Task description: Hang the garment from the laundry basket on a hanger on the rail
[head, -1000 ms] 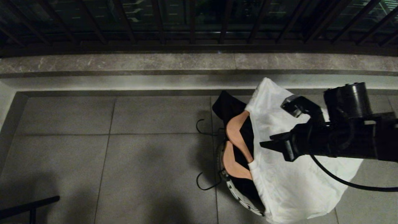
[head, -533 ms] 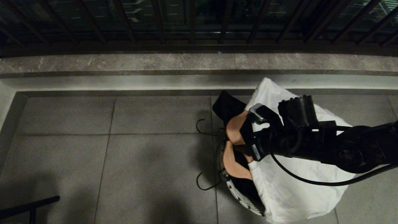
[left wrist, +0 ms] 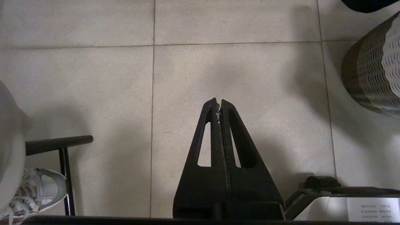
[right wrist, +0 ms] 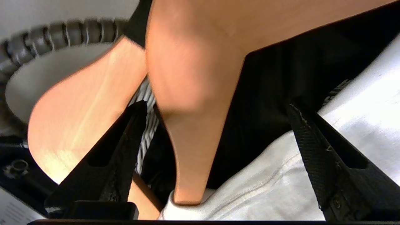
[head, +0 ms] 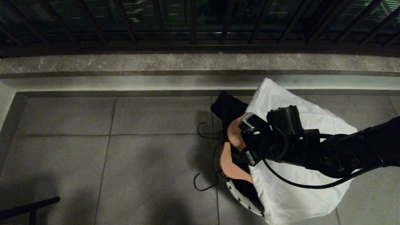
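Over the laundry basket (head: 240, 197), the right gripper (right wrist: 215, 131) is hanging with its jaws spread wide and holding nothing, one wooden hanger (right wrist: 193, 93) standing between them. Inside the basket the white garment (head: 293, 193) is lying over a dark one. To grip well, I think it should close on the hanger's narrow arm only, not catching cloth. The left gripper (left wrist: 218, 104) is resting shut over the floor.

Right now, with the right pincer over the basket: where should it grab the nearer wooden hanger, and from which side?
Probably the hanger's flat wooden arm, coming straight down from above. In the right wrist view that arm stands between the open fingers of the right pincer, flat face up above the black cloth, its end in the white garment. Avoid the thin wire hook hanging outside the basket.
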You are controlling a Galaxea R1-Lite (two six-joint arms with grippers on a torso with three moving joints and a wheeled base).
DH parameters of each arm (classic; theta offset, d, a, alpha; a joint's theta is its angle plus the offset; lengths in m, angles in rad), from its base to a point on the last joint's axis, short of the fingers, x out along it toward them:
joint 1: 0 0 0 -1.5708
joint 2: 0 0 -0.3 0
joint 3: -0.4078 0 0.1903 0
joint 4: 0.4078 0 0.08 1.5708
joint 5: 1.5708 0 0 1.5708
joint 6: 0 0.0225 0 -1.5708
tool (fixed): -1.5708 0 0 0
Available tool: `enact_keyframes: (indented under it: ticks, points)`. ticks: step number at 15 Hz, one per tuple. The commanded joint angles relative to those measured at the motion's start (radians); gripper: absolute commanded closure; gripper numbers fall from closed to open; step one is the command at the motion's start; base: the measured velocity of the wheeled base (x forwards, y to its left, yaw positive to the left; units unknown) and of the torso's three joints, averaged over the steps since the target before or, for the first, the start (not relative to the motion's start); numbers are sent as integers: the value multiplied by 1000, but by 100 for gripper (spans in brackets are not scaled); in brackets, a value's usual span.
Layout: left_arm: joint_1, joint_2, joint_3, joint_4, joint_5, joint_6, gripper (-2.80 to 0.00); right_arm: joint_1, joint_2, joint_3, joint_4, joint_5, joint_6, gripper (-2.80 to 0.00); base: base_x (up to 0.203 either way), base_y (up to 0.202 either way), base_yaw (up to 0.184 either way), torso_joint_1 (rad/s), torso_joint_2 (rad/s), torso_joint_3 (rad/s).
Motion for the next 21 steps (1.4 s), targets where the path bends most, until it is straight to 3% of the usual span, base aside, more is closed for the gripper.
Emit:
enact_keyframes:
  ticks: [1, 4, 5, 6, 12, 19, 21]
  points:
    - [0, 1, 2, -1, -1, -1, 0, 0, -12, 11, 0, -5, -5, -280, 0, 0, 0, 0, 0, 0]
    - [0, 1, 2, -1, 0, -1, 0, 6, -5, 19, -2, -27, -45, -280, 0, 0, 0, 0, 0, 0]
    - [0, 1, 2, -1, 0, -1, 0, 13, -5, 17, -2, -27, -50, -52, 0, 0, 0, 0, 0, 0]
    - [0, 1, 2, -1, 0, -1, 0, 13, -11, 19, -2, -27, -55, 0, 0, 0, 0, 0, 0, 0]
    - [0, 1, 2, -1, 0, -1, 0, 13, -57, 36, -1, -26, -55, 0, 0, 0, 0, 0, 0, 0]
    - [0, 1, 2, -1, -1, 1, 0, -40, -439, 158, 6, 34, -43, 0, 0, 0, 0, 0, 0, 0]
    - [0, 1, 2, -2, 0, -1, 0, -51, -547, 157, 31, 80, 12, 0, 0, 0, 0, 0, 0, 0]
